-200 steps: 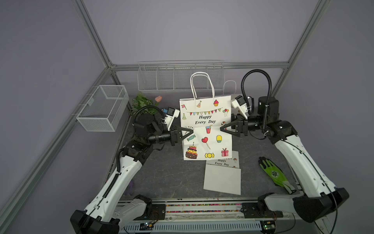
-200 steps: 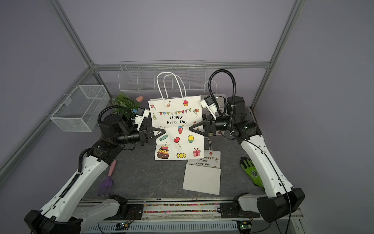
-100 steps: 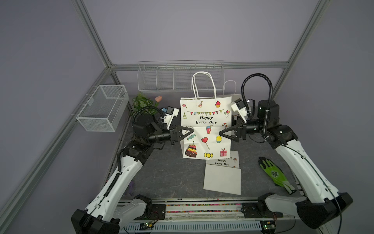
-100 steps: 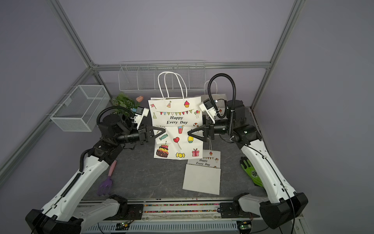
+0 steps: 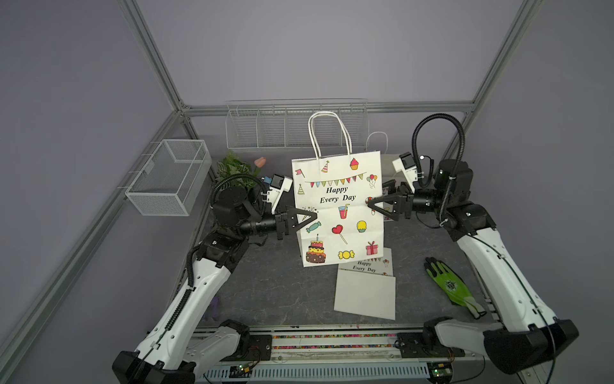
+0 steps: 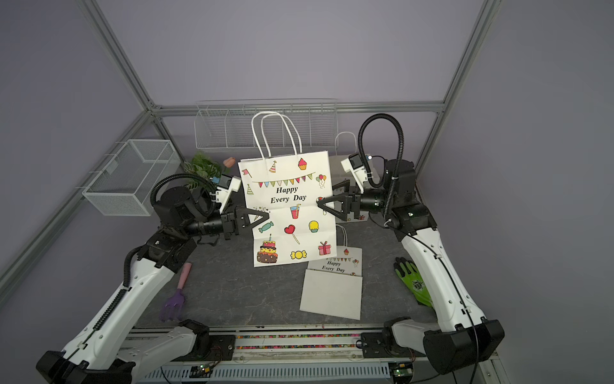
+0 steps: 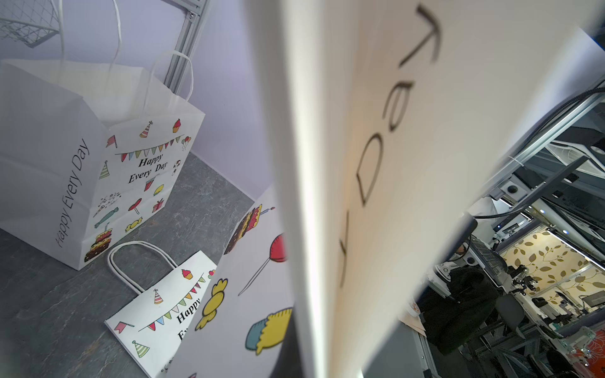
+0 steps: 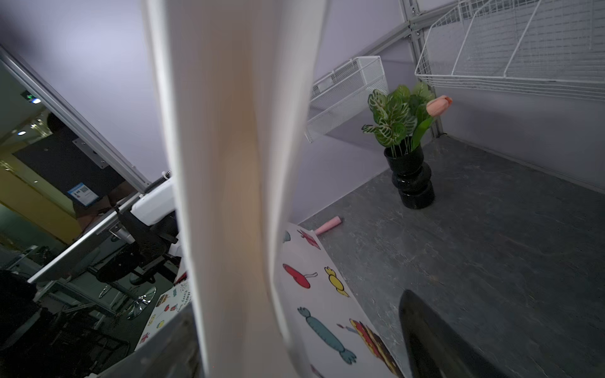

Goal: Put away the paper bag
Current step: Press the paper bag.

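At the table's (image 5: 265,286) back-left corner stands a black vase (image 8: 411,183) of greenery. The left gripper (image 5: 313,217) is pinched tight on the left edge of the paper bag (image 5: 339,212), which is upright over the table's centre. The right gripper (image 5: 371,205) straddles the bag's right edge, jaws wide and not clamping. 1 flat bag (image 5: 365,292) lies toward the front edge, and 1 green glove (image 5: 448,282) lies near the right edge.
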You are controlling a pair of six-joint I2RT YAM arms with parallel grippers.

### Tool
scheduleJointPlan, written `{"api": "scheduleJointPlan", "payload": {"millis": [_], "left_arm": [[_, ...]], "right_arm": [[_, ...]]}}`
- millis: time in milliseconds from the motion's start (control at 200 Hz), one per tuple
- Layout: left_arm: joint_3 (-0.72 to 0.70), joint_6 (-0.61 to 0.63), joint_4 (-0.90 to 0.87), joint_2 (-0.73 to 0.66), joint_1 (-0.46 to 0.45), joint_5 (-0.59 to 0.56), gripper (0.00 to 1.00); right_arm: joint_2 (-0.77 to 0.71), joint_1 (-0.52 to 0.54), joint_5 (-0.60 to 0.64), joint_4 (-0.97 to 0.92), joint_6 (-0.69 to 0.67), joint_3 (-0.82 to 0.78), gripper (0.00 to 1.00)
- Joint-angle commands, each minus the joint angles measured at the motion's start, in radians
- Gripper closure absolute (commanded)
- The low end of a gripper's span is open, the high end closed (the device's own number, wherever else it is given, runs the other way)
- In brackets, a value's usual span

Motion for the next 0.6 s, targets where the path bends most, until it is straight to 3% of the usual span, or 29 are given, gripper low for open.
{"api": "scheduleJointPlan", "payload": {"millis": [0,145,300,480,595], "left_arm": [[0.042,-0.021,0.056,-0.009,0.004,0.03,1.0],[0.047,-0.108,0.159,0.012,0.002,0.055,1.0],[0.064,-0.11,0.151,0.024,0.003,0.063,1.0],[0.069,-0.076,0.103,0.03,0.003,0.059,1.0],[0.089,-0.01,0.004,0.037,0.002,0.046,1.0]], "right_arm": [[-0.015,0.019,-0.099,0.172,0.126,-0.06,0.11],[-0.039,0.077,-0.119,0.185,0.114,-0.068,0.11],[-0.037,0.122,-0.11,0.088,0.042,-0.039,0.0],[-0.054,0.131,-0.103,0.034,0.012,-0.035,0.27],[-0.067,0.131,-0.049,-0.095,-0.067,-0.01,0.41]]}}
